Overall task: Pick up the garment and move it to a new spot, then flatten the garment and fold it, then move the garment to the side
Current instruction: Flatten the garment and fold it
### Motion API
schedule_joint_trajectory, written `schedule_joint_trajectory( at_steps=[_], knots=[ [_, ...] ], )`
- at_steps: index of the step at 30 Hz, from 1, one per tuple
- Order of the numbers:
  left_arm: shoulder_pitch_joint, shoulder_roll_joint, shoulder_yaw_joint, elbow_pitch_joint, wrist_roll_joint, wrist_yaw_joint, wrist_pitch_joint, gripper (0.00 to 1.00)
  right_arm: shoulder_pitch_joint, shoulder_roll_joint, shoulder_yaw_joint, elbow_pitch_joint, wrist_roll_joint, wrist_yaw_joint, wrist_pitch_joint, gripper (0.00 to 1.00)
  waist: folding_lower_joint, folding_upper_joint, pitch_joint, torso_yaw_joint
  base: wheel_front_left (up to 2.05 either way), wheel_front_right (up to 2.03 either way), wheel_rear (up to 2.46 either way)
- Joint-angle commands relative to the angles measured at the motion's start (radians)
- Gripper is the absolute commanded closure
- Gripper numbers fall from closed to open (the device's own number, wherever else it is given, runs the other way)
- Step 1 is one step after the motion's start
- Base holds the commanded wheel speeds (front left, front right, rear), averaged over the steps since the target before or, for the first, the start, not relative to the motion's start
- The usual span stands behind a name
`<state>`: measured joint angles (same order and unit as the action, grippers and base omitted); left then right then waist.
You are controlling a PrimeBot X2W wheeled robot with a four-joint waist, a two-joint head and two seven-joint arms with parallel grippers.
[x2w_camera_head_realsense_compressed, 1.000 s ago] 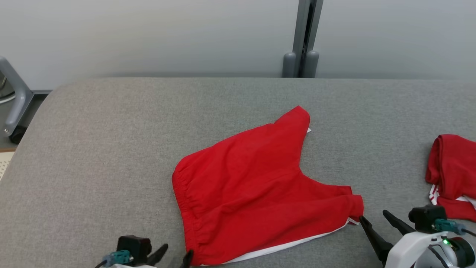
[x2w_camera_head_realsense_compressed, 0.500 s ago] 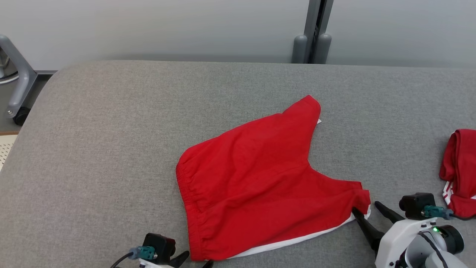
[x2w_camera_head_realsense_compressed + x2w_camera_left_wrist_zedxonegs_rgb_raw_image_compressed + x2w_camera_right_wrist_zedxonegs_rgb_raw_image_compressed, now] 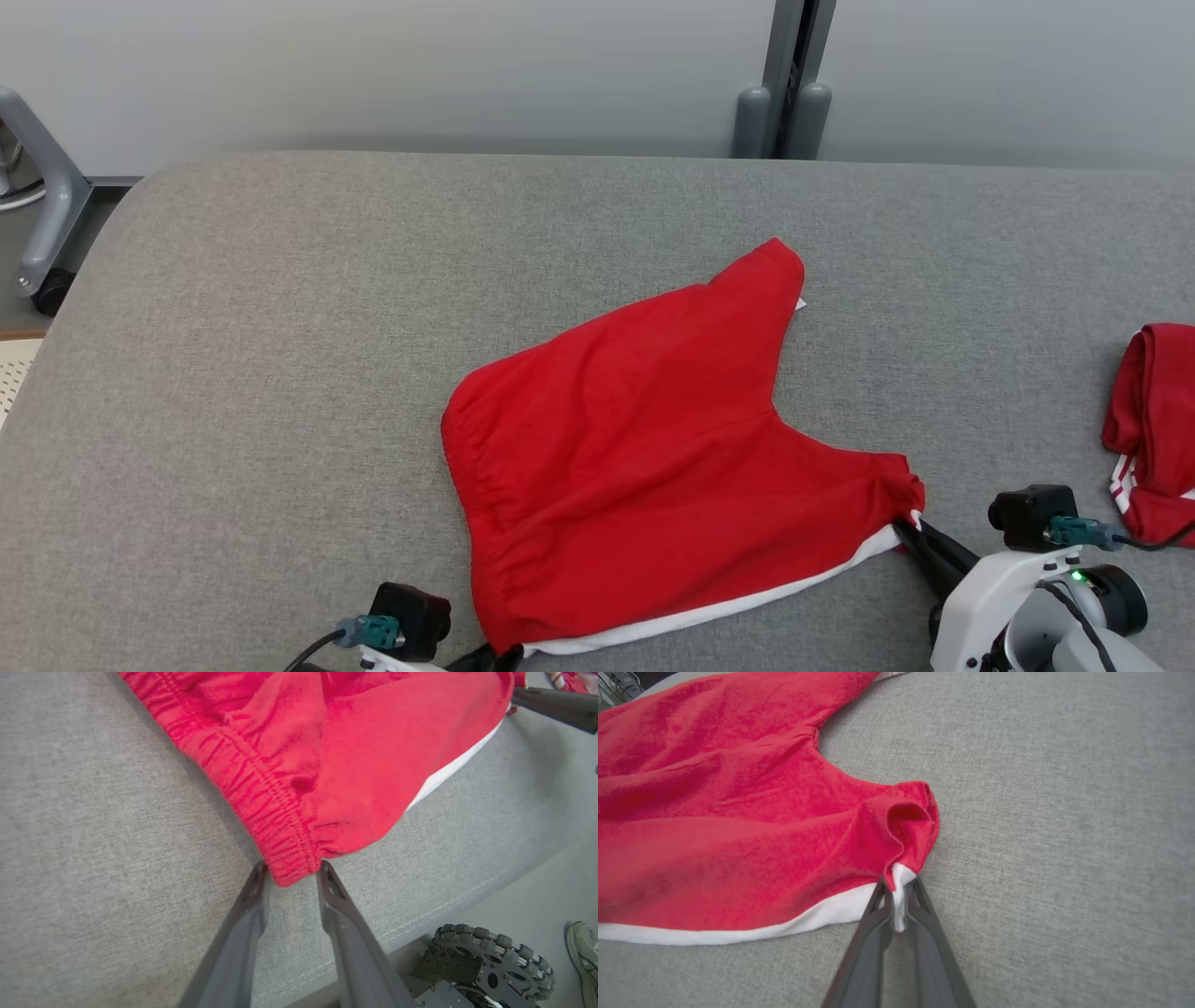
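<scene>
The red cloth shorts with a white side stripe [image 3: 644, 467] lie spread, unfolded, near the middle of the grey padded table [image 3: 280, 327]. The left gripper [image 3: 292, 870] is closing on the near waistband corner, and the right gripper [image 3: 896, 896] pinches the white hem corner on the right. Such a hold would fit lifting the shorts to a new spot or pulling them flat. Folding and moving aside seem left.

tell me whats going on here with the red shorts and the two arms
A two-armed robot is taking hold of the red shorts, which lie spread on the grey padded table. The right gripper is shut on the corner of one leg hem, with white lining pinched between its fingers. The left gripper has its fingers either side of the waistband corner; whether it is pinching yet is unclear. The shorts are not lifted yet. A second red garment lies off to the right.
</scene>
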<state>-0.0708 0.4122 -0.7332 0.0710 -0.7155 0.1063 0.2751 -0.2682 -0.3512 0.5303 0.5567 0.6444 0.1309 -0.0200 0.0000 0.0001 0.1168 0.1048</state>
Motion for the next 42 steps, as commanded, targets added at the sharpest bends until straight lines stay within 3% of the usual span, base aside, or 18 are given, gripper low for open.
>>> schedule_joint_trajectory(
  at_steps=[1, 9, 14, 21, 25, 31, 37, 42],
  knots=[
    [-0.013, 0.001, -0.003, -0.003, -0.008, -0.01, -0.001, 1.0, -0.008, -0.01, 0.008, 0.006, 0.011, 0.0, -0.011, 1.0, 0.0, -0.0001, -0.005, -0.001, 0.0, 0.0, 0.0],
    [0.023, 0.034, 0.011, -0.058, -0.028, 0.002, 0.013, 1.0, 0.036, -0.025, -0.001, -0.02, 0.036, 0.0, -0.067, 1.0, 0.0, -0.0001, -0.049, -0.001, 0.0, 0.0, 0.0],
    [0.034, 0.067, 0.042, -0.135, -0.051, 0.018, 0.02, 1.0, 0.069, -0.039, -0.033, -0.097, 0.042, 0.0, -0.07, 1.0, 0.0, -0.0001, -0.07, -0.009, 0.0, 0.0, 0.0],
    [-0.085, 0.124, 0.087, -0.214, -0.066, -0.027, 0.081, 1.0, 0.023, -0.056, -0.079, -0.244, 0.054, 0.0, 0.001, 1.0, 0.0, -0.0001, -0.043, -0.032, 0.0, 0.0, 0.0],
    [-0.24, 0.144, 0.12, -0.185, -0.072, -0.077, 0.135, 1.0, -0.06, -0.061, -0.091, -0.305, 0.062, 0.0, 0.046, 1.0, 0.0, -0.0001, 0.006, -0.048, 0.0, 0.0, 0.0],
    [-0.492, 0.123, 0.156, -0.08, -0.096, -0.152, 0.204, 1.0, -0.227, -0.074, -0.091, -0.322, 0.08, 0.0, 0.096, 1.0, 0.0, -0.0001, 0.105, -0.072, 0.0, 0.0, 0.0],
    [-0.84, 0.111, 0.155, 0.11, -0.062, -0.217, 0.27, 1.0, -0.509, -0.076, -0.05, -0.266, 0.153, 0.0, 0.134, 1.0, 0.0, -0.0001, 0.242, -0.109, 0.0, 0.0, 0.0],
    [-1.12, 0.089, 0.124, 0.276, -0.033, -0.236, 0.272, 1.0, -0.761, -0.066, -0.011, -0.176, 0.228, 0.0, 0.126, 1.0, 0.0, -0.0001, 0.34, -0.131, 0.0, 0.0, 0.0]
  ],
)
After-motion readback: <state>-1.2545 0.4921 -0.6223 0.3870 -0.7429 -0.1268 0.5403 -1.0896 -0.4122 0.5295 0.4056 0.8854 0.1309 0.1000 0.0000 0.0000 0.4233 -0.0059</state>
